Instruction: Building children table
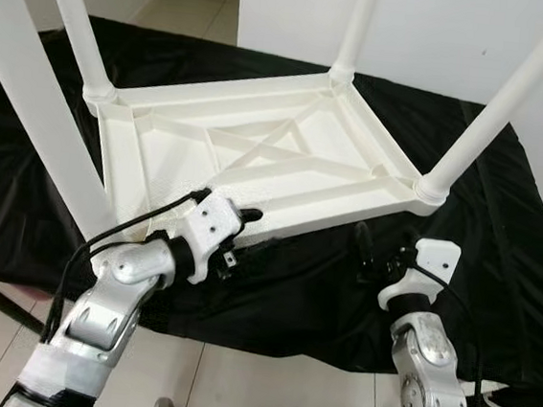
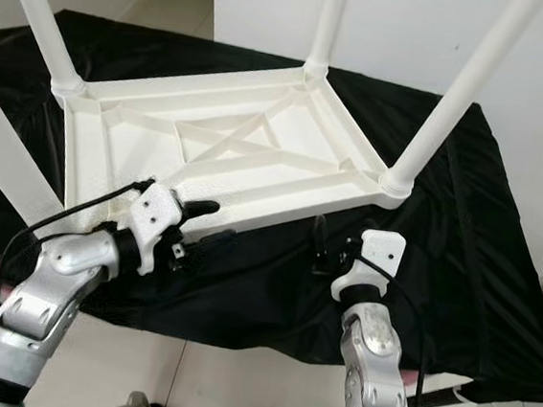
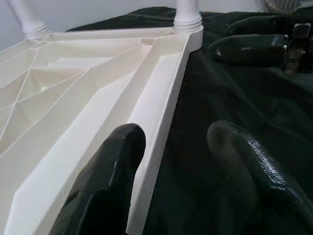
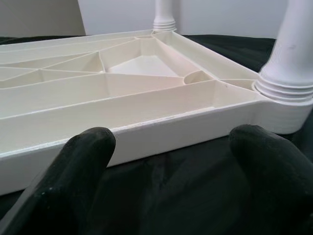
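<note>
Black cloth (image 1: 499, 235) covers most of frame. White children's table (image 1: 257, 154) lies upside down at centre, legs (image 1: 497, 105) pointing up. Left gripper (image 1: 235, 234), lower left, spread open straddling the table's near rim, one finger (image 3: 105, 181) inside. Right gripper (image 1: 382, 257), lower right, released, just short of the rim.

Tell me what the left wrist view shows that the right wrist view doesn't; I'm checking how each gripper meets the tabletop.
Left wrist view: the left gripper is open and straddles the near rim of the upturned white tabletop, one finger inside and one over the black cloth; the right gripper's fingers lie ahead.

Right wrist view: the right gripper is open, short of the rim, facing its outer wall, with a screwed-in leg close by.

Both: ribbed underside, upright legs, cloth.
</note>
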